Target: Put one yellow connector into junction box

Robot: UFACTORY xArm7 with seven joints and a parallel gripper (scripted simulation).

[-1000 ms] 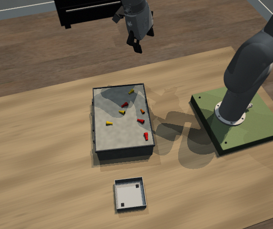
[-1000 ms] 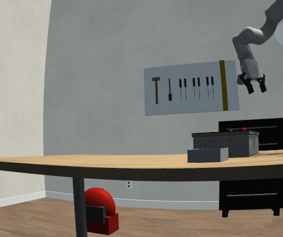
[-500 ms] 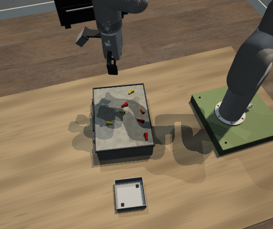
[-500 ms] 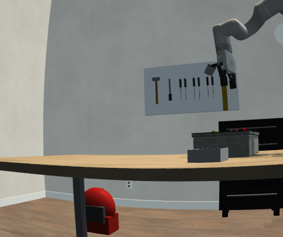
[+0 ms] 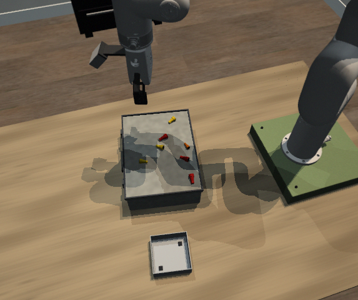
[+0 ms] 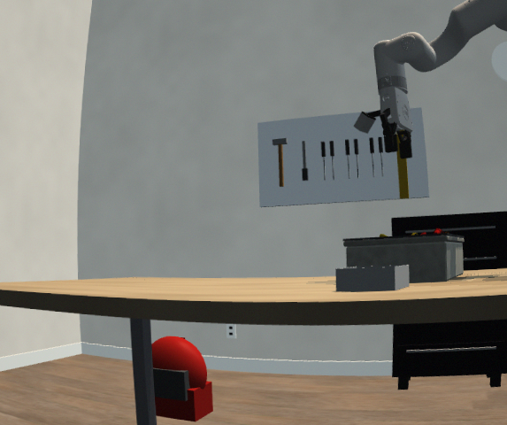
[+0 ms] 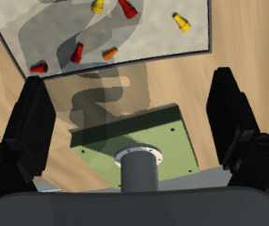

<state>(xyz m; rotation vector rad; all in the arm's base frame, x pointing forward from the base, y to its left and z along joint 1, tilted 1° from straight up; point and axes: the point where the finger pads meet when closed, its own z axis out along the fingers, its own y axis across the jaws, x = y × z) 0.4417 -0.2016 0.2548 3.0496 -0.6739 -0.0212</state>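
The grey tool case stands mid-table, and several connectors lie loose on its lid. The yellow ones are at the far edge, in the middle and to the left. Red connectors and an orange one lie among them. The open steel junction box is empty, in front of the case. My gripper is open and empty, high above the case's far edge. In the wrist view the fingers frame my green base plate, below the lid, where yellow connectors show.
My green base plate is on the table to the right of the case. A black cabinet stands beyond the table's far edge. In the side view the junction box stands in front of the taller case.
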